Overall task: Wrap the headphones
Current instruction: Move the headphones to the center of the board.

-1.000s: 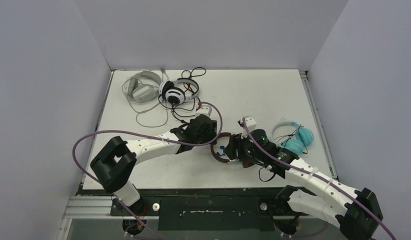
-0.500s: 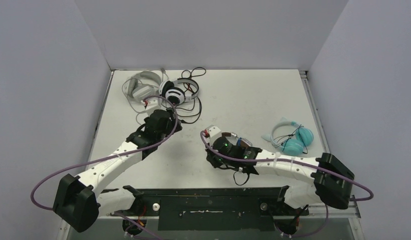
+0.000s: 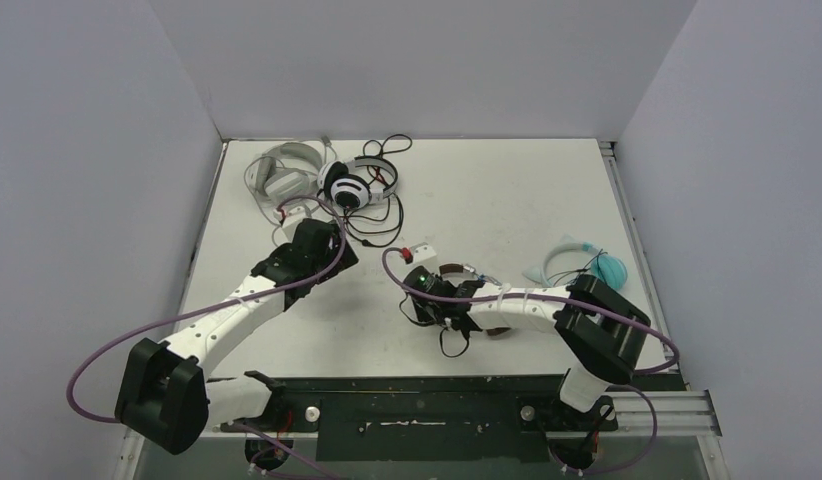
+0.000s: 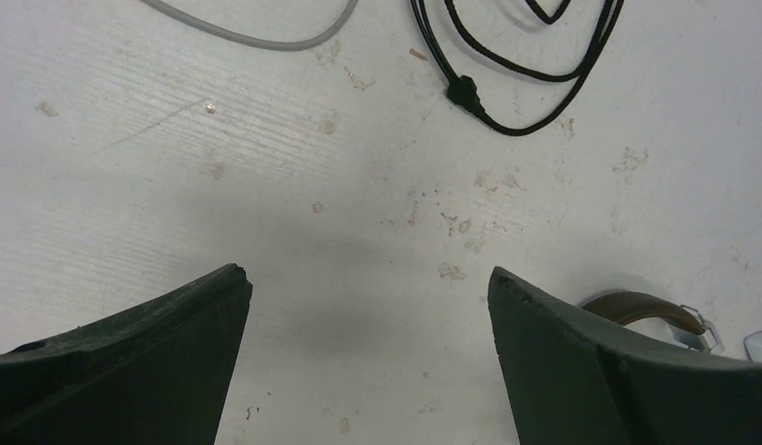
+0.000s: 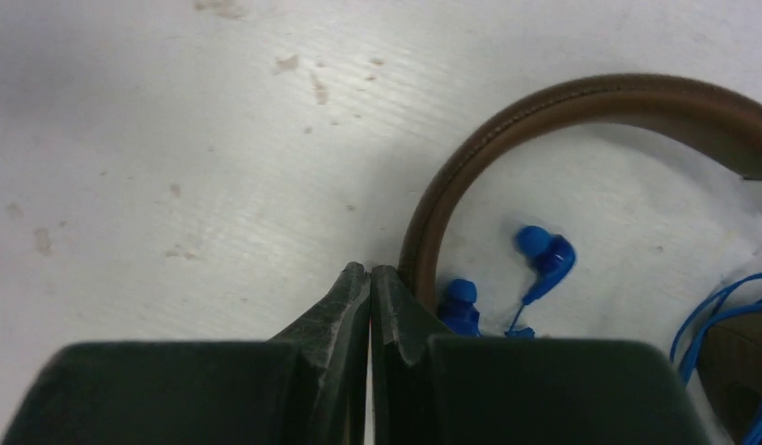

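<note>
Right wrist view, brown headphones (image 5: 563, 95) just beside closed right gripper (image 5: 370, 272)

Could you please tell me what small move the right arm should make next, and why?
Probably open the right gripper and shift it onto the brown headband: the jaws look shut on nothing, tips just beside the band, while the blue cable lies loose.

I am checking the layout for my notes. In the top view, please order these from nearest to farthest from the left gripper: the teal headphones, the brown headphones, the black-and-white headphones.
From the left gripper:
1. Black-and-white headphones, just beyond it, toward the far edge.
2. Brown headphones, to its right, near the middle.
3. Teal headphones, far over on the right side.
</note>
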{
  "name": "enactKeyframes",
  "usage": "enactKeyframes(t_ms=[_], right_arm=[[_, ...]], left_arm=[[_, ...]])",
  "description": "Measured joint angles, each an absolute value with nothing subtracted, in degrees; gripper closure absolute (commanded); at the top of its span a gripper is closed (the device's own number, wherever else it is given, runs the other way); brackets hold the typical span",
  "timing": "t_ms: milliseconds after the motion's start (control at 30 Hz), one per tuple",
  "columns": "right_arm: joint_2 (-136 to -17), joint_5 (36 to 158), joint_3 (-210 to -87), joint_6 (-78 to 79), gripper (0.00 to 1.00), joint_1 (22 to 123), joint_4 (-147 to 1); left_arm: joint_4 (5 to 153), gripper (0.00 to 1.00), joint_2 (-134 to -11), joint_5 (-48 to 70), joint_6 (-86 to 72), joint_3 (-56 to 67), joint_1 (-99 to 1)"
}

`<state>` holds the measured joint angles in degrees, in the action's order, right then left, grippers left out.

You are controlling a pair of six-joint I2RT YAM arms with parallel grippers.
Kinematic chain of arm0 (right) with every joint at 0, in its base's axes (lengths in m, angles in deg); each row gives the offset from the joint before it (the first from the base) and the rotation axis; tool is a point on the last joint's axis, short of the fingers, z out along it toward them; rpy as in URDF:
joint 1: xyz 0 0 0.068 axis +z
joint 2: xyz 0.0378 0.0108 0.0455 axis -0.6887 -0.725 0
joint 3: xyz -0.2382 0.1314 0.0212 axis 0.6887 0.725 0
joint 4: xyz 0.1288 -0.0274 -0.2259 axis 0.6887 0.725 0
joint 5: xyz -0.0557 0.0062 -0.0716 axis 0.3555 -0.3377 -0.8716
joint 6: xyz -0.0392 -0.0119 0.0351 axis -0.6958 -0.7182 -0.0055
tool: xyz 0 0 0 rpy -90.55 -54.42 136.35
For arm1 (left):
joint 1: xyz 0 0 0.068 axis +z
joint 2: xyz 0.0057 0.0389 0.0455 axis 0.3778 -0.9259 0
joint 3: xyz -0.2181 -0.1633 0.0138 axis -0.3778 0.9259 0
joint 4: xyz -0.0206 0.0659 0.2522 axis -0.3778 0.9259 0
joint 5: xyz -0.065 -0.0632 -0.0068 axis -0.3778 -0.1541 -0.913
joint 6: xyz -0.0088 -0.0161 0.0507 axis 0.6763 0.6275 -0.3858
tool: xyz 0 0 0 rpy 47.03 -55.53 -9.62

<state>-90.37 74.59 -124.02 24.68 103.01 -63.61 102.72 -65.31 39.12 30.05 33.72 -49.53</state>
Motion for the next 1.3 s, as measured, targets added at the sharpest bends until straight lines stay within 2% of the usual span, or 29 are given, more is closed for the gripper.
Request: enactKeyframes(t_ms=[467, 700, 867, 967, 1067, 1300], right_arm=[[-74.89, 72.25, -110.82, 27.54, 1.0, 83.34, -62.03], [-67.31, 70.28, -107.97, 27.69, 1.0, 69.2, -59.96], [-65.21, 70.04, -107.21, 27.21, 1.0, 64.78, -58.4], [-63.49, 74.24, -106.64, 24.52, 0.91, 64.5, -58.69], [-60.88, 80.47, -106.23, 21.49, 0.72, 64.52, -60.02], [-54.13, 89.93, -105.33, 17.46, 0.59, 64.57, -62.16]], left_arm=[[102.3, 0.03, -68.39, 33.91, 26.4, 33.24, -49.2], [101.84, 0.03, -68.48, 32.25, 25.9, 33.02, -49.09], [101.69, 0.03, -69.33, 30.59, 25.83, 32.54, -49.03], [101.36, 0.03, -69.33, 30.13, 25.66, 32.54, -49.03], [100.75, 0.03, -69.33, 29.94, 25.16, 32.54, -49.03], [99.87, 0.02, -68.85, 29.61, 22.86, 32.54, -49.03]])
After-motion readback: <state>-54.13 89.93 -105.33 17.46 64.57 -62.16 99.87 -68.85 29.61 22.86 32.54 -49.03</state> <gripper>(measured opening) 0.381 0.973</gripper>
